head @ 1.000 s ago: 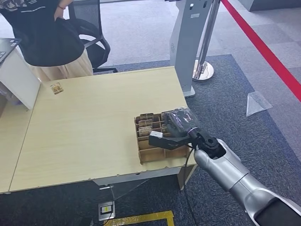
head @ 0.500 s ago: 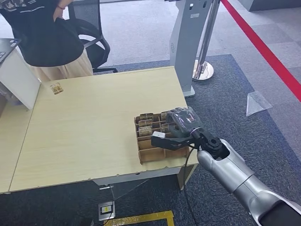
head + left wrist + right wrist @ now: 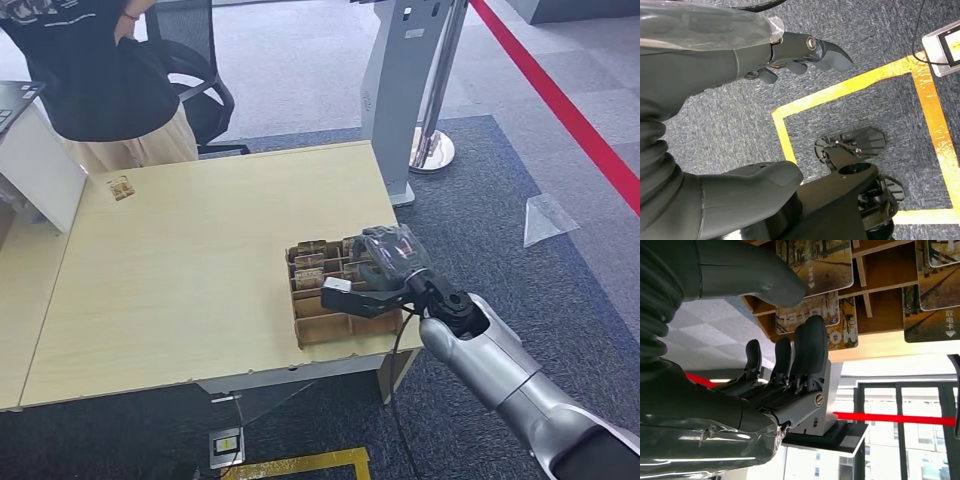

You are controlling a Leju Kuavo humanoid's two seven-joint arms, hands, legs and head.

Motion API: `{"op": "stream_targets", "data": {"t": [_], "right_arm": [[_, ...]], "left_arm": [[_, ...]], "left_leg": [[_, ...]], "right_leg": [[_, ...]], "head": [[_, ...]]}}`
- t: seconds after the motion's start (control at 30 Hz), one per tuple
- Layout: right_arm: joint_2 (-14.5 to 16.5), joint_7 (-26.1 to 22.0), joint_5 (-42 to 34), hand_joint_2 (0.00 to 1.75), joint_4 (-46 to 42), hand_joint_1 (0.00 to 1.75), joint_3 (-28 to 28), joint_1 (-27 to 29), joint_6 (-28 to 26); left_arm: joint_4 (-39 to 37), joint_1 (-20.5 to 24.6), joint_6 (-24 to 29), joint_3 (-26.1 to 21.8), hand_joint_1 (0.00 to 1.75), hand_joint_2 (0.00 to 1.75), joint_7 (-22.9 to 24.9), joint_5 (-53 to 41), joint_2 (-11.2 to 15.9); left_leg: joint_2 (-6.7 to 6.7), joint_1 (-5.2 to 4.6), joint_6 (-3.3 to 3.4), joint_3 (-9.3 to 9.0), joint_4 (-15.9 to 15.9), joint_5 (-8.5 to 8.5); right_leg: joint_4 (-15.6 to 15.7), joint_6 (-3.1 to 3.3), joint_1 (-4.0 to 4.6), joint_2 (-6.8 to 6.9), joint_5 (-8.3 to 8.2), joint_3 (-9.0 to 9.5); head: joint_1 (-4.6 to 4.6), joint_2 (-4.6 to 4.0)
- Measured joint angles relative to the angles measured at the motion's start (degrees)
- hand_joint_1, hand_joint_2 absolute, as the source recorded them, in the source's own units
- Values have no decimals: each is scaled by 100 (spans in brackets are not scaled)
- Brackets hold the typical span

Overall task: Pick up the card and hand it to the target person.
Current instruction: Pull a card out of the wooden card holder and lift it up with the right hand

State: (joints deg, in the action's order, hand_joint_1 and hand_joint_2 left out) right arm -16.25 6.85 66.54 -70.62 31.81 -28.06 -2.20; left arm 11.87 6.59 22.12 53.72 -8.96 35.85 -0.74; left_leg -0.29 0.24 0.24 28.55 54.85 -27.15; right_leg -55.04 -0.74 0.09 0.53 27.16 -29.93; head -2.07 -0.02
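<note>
Several cards (image 3: 814,318) stand in the wooden rack (image 3: 343,322) directly under the right hand (image 3: 381,268), whose fingers (image 3: 811,352) and thumb reach toward one without clearly gripping it. Picking and handover to the person (image 3: 98,75) far across the tabletop (image 3: 189,270) remain.

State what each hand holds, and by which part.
Nothing is held. The right hand hovers over the card box, fingers near a card. The left hand hangs empty.
</note>
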Motion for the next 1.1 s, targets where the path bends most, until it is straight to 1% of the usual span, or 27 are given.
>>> {"op": "stream_targets", "data": {"t": [0.2,0.4,0.53,0.6,0.77,1.0,1.1], "right_arm": [[-25,15,31,175,-93,100,-3,1,50],[-55,30,40,175,-151,103,-3,13,102],[-74,37,40,175,-179,110,-4,31,126],[-80,43,40,175,-190,110,-5,34,134],[-99,80,40,175,-241,97,-8,35,235],[-119,83,25,175,-288,98,-8,42,345],[-121,79,23,175,-295,103,-7,43,405]], "left_arm": [[0,0,0,4,0,175,0,0,0],[0,0,-3,10,0,175,1,0,0],[0,1,-7,37,0,175,14,0,0],[0,1,-7,51,0,175,15,0,0],[0,1,-7,56,0,175,15,0,0],[0,2,-7,57,0,175,15,2,-1],[0,2,-11,57,0,175,15,2,-3]], "left_leg": [[0,0,0,0,0,0],[0,0,0,0,0,0],[0,0,0,0,0,0],[0,0,0,0,0,0],[0,0,0,0,0,0],[0,0,0,0,0,0],[0,0,0,1,0,0]], "right_leg": [[0,0,0,0,0,-1],[0,0,0,0,0,0],[0,0,0,0,0,0],[0,0,0,0,0,0],[0,0,0,0,0,-1],[0,0,0,0,0,0],[0,0,0,0,0,0]], "head": [[0,0],[1,0],[0,0],[-1,0],[-1,0],[0,0],[0,0]]}}
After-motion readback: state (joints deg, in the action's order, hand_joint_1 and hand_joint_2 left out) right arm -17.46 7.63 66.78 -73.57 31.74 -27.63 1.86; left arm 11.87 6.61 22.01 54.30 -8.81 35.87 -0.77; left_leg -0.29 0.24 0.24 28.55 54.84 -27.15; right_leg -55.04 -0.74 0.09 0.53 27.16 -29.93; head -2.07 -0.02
